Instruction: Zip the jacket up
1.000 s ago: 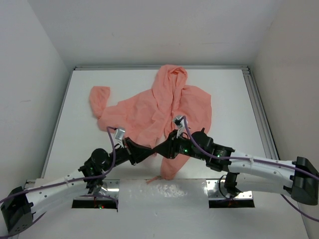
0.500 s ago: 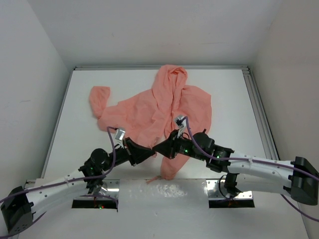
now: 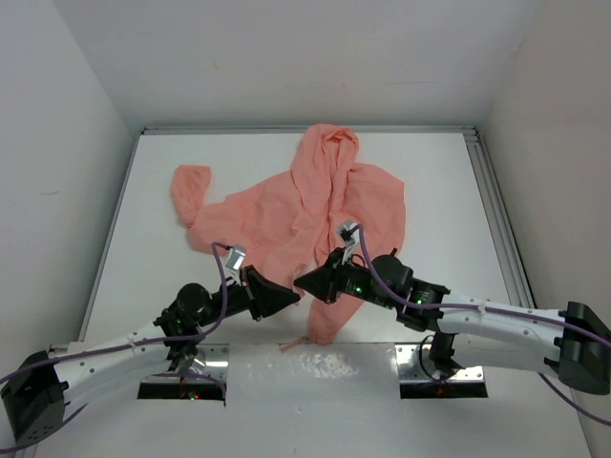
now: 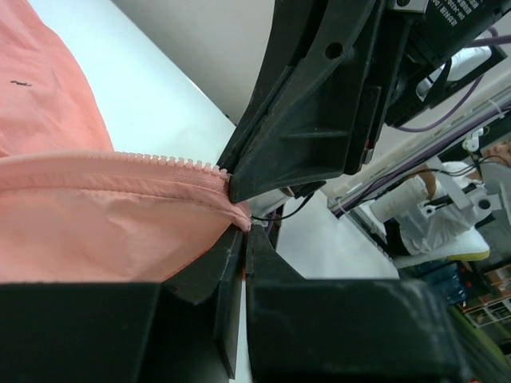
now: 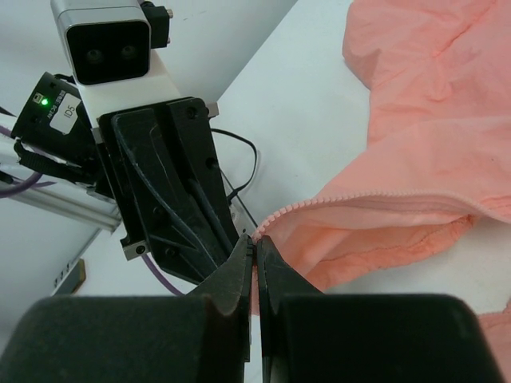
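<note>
Fingers of our right gripper (image 5: 255,243) are pressed together, pinching the near end of the zipper (image 5: 343,201) on the jacket (image 5: 431,120). Our left gripper (image 4: 242,239) sits just beside it, fingers almost together; they pinch the zipper edge too. Farther off, the jacket lies spread on the table (image 3: 430,172), hood (image 3: 329,143) far. It looks thin and floppy, so we should hold the firmer zipper edge.

— What is surrounding that flat white tabletop (image 3: 430,181)?
— Three plain white walls (image 3: 305,57) are closing it in, and a silver metal rail (image 3: 496,215) is running along its right edge. Soft, even light is falling across everything.
</note>
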